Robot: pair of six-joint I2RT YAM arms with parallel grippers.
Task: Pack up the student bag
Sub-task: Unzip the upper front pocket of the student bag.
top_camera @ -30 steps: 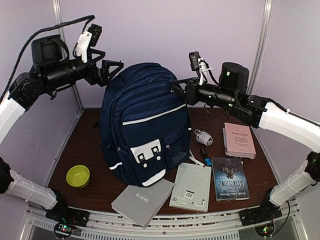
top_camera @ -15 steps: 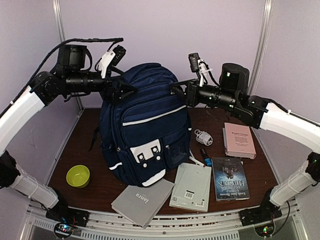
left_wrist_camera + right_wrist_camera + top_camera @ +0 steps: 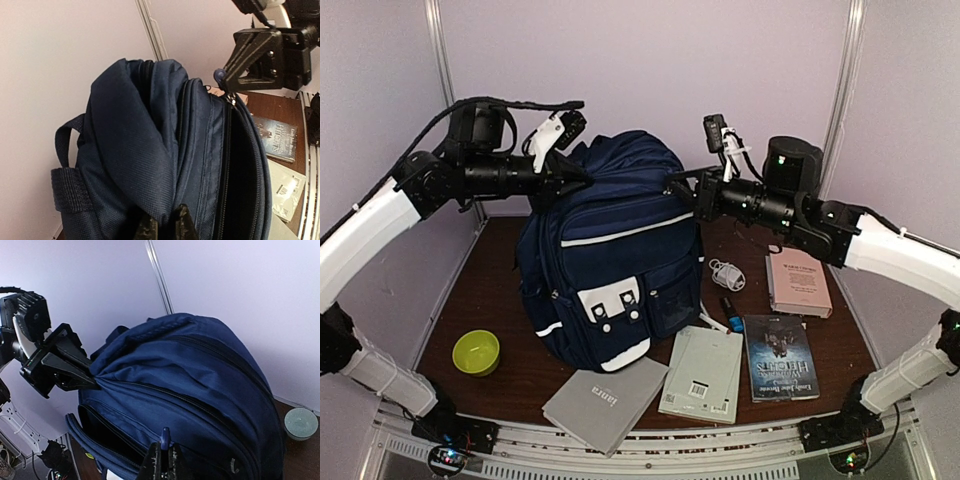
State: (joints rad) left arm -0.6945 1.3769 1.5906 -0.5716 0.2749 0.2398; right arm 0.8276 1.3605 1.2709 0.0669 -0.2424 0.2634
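Navy fabric fills the middle of the scene: the student bag (image 3: 610, 250) stands upright on the brown table (image 3: 490, 290), its front with the white-grey patches turned toward the arms' bases, and both arms are up at its top. The left gripper (image 3: 580, 176) comes in from the left at the bag's upper edge, its fingers (image 3: 146, 231) pressed together on a fold of the blue cloth, a firm pinch with nothing else in it. Across from it, the right gripper (image 3: 676, 187) is at the bag's upper right shoulder, jaws closed tight on a small blue zip pull (image 3: 164, 434). Along the zip from that pull a compartment gapes open, dark inside, seen clearly from the left wrist. Down on the table, a green bowl (image 3: 476, 352) sits left of the bag, well apart from it. A grey notebook (image 3: 605, 403) lies just in front of the bag, a pale book (image 3: 701, 373) beside it, then a dark-covered book (image 3: 780, 357), and a pink book (image 3: 798, 281) farther back on the right. A white coiled cable (image 3: 725, 272) rests near the bag's right side.
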